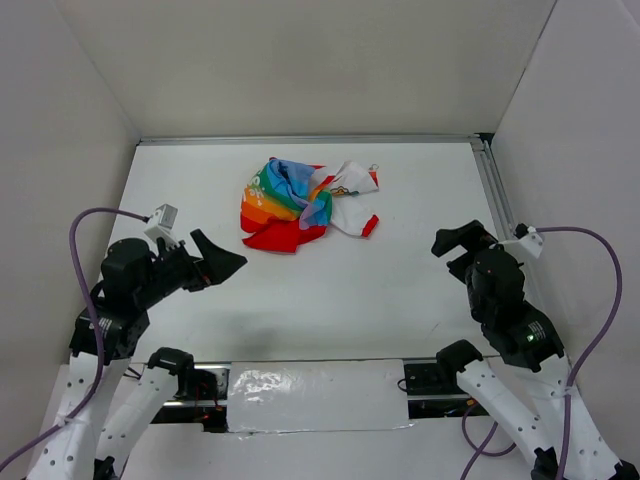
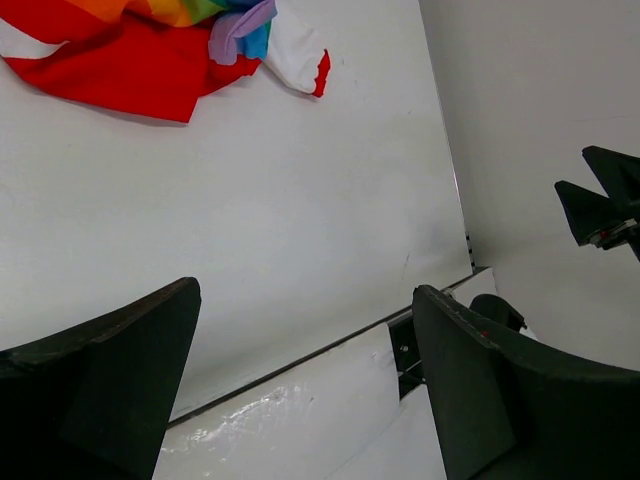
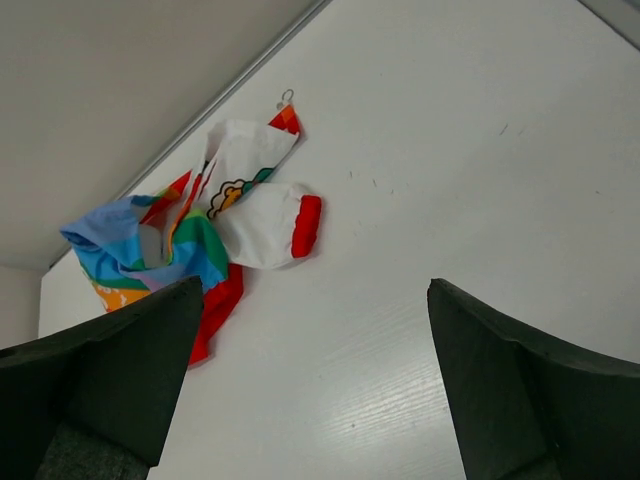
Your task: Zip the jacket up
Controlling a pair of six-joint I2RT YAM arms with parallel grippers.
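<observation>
The jacket (image 1: 305,205) lies crumpled in a heap on the far middle of the white table. Rainbow stripes and red fabric show on its left, white fabric with a red cuff on its right. The left wrist view catches its red edge (image 2: 130,75) at the top; the right wrist view shows the whole jacket (image 3: 215,235), with a small metal zip pull at its far end. My left gripper (image 1: 222,255) (image 2: 305,290) hovers open at the near left, well short of the jacket. My right gripper (image 1: 455,250) (image 3: 315,286) is open at the near right, also apart from it. Neither holds anything.
White walls close in the table on the left, back and right. A metal rail (image 1: 495,190) runs along the right edge and the back. A shiny taped strip (image 1: 315,395) lies between the arm bases at the near edge. Purple cables (image 1: 85,260) loop off both wrists.
</observation>
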